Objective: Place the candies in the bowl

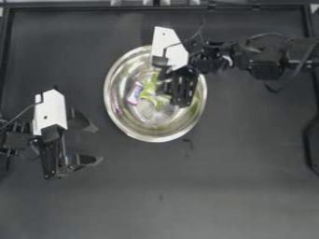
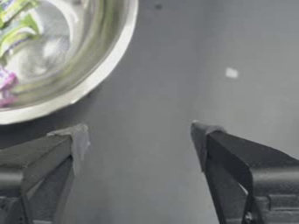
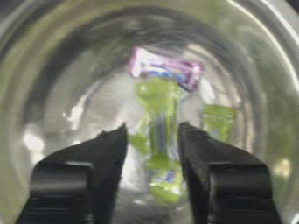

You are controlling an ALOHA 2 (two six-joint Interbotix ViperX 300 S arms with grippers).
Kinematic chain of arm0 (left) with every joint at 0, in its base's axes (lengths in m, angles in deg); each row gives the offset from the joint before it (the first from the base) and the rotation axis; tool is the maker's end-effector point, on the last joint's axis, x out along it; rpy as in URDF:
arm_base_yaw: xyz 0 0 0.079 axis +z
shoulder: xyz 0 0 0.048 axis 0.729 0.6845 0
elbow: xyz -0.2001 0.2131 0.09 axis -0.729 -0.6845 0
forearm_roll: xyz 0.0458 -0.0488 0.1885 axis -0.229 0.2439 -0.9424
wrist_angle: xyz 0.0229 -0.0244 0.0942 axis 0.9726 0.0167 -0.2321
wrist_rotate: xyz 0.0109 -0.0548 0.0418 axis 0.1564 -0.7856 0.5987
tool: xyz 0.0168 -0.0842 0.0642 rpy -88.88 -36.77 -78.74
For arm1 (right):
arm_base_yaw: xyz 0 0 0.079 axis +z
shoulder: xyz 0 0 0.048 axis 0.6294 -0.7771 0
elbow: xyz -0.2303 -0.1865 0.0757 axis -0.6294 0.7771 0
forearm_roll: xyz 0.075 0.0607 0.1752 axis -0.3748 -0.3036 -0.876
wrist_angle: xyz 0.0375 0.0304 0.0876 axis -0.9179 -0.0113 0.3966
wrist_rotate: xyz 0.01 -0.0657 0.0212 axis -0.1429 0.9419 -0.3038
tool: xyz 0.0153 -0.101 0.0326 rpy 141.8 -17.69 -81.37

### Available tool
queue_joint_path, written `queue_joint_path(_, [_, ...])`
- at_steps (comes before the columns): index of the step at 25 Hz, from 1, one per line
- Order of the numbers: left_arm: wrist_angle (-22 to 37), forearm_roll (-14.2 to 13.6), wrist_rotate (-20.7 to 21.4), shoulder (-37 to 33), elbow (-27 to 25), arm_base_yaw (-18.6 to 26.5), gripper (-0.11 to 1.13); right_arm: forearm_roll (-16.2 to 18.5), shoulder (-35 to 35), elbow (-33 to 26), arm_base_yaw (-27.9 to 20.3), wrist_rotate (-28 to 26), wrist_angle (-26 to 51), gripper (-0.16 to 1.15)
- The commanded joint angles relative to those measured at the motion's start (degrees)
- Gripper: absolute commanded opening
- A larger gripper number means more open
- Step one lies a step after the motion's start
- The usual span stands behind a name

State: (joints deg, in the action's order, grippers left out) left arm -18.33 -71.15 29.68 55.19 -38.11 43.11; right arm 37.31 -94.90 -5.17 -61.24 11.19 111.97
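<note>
The silver bowl (image 1: 120, 116) sits at the table's centre. My right gripper (image 1: 177, 88) hangs down inside it, its jaws close together with a yellow-green candy (image 3: 156, 113) standing between them (image 3: 152, 131). A pink-purple candy (image 3: 166, 68) and another yellow-green candy (image 3: 219, 120) lie on the bowl's floor just beyond the fingertips. In the top view the pink candy (image 1: 134, 93) and green wrappers (image 1: 149, 89) show beside the right gripper. My left gripper (image 1: 87, 142) hovers open and empty above the table left of the bowl (image 2: 88, 83).
The right arm (image 1: 261, 60) reaches in from the upper right across the bowl's rim. A dark object (image 1: 311, 140) sits at the right edge. A small pale speck (image 2: 232, 72) lies on the table beyond the left gripper.
</note>
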Motion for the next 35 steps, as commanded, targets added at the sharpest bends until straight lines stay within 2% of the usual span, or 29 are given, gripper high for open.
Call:
queue_joint_path(1, [-0.4, -0.2, 0.1, -1.2, 0.4, 0.2, 1.01, -0.3, 1.1, -1.3, -0.3, -0.1, -1.5, 1.01])
queue_joint_path(9, [-0.4, -0.5, 0.4, -1.5, 0.5, 0.3, 1.01, -1.9, 4.1, -0.4, 0.8, -0.1, -1.3, 1.01])
queue_joint_path(15, [-0.4, -4.3, 0.4, -3.8, 0.6, 1.0, 1.01, -2.6, 9.6, 2.7, 4.0, -0.2, -1.6, 1.01])
queue_joint_path(21, [-2.4, -6.5, 0.4, -5.1, 0.6, 1.9, 1.01, -4.7, 15.5, 7.6, 7.6, -0.2, -3.8, 1.01])
queue_joint_path(26, [-4.3, -7.3, 0.4, -5.3, 0.9, 2.4, 1.01, -6.2, 21.4, 13.0, 9.9, 0.0, -6.9, 1.00])
queue_joint_path(32, [-5.8, -9.1, 0.4, -5.6, 0.8, 2.5, 1.01, -6.5, 25.8, 17.9, 12.9, -0.1, -10.8, 1.00])
queue_joint_path(35, [-6.3, -9.9, 0.5, -6.6, 0.5, 2.5, 1.01, -8.0, 28.0, 20.2, 14.3, -0.1, -13.0, 1.00])
